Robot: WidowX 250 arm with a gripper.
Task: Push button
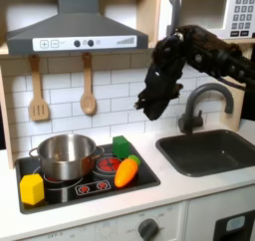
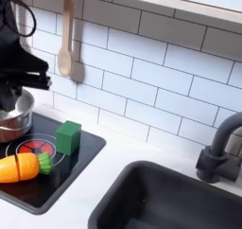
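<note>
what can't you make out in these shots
- Gripper: blurred and dark in the first exterior view; jaws unreadable.
- Range hood button markings: too small to read.
- Pot: cut by the second exterior view's left edge, partly behind the arm.
- Faucet: cut by the right edge.

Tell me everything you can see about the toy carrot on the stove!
The toy carrot is orange with a green leafy top and looks like smooth plastic. It lies on its side on the black stovetop, resting over the red burner ring beside the silver pot. In both exterior views a green block sits just behind its leafy end. Nothing is holding it; the gripper hangs high above the counter.
</note>
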